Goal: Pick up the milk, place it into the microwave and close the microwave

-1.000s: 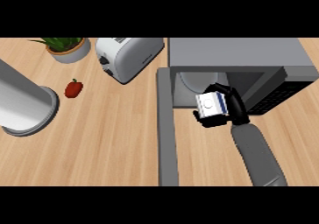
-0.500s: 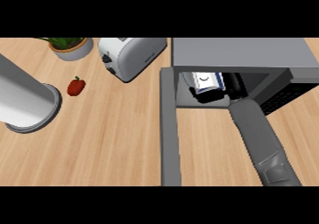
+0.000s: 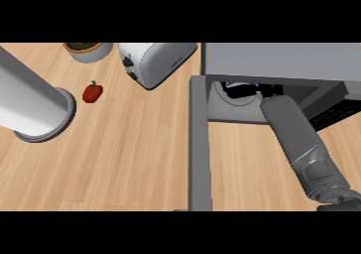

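Right now the right hand (image 3: 266, 90) is deep inside the microwave (image 3: 286, 59), and its grey forearm comes in from the bottom edge. It is too dark in there to tell if the hand is curled or spread. A bit of the milk (image 3: 233, 87) shows inside, just by the hand, over a round plate (image 3: 238, 102). The microwave door (image 3: 200, 149) is wide open. A toaster (image 3: 154, 62) and a red pepper (image 3: 92, 92) sit on the counter to the left.
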Controlling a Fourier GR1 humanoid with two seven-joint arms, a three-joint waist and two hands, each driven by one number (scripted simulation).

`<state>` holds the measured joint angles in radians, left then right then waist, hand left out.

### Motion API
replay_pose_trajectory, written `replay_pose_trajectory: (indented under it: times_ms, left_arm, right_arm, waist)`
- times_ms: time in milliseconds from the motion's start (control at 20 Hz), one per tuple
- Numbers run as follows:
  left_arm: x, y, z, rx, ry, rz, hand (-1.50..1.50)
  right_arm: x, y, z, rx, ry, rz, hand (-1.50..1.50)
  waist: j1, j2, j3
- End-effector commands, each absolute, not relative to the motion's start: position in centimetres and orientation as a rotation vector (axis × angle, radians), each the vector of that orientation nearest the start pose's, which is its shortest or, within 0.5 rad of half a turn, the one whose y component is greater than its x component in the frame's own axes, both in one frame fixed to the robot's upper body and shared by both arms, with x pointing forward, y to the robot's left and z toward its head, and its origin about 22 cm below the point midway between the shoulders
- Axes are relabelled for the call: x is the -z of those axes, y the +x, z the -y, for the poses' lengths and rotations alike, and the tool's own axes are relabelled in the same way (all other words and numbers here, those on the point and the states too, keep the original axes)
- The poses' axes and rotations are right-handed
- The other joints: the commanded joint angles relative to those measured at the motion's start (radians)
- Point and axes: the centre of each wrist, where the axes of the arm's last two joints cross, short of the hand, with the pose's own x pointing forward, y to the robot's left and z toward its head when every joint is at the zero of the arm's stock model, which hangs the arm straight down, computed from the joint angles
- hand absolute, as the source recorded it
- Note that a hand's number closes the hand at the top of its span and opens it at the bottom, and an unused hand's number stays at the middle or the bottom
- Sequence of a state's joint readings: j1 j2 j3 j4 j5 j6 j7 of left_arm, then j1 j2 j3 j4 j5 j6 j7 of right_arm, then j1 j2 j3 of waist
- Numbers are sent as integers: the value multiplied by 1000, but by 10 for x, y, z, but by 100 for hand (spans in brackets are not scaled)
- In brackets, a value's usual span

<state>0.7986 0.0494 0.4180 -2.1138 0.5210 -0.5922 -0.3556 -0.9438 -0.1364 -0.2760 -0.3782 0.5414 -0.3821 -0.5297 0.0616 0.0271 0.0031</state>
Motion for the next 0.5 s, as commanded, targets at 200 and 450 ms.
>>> replay_pose_trajectory:
  times_ms: [200, 450]
  left_arm:
    - [-42, 32, -354, -146, -52, 1909, -150]
    - [-48, 48, -356, -101, -34, 1938, -150]
  right_arm:
    - [-38, 440, 202, -265, -765, 1803, -150]
    - [-23, 433, 222, -407, -895, 1804, -150]
  waist:
    - [40, 16, 0]
    - [51, 29, 1]
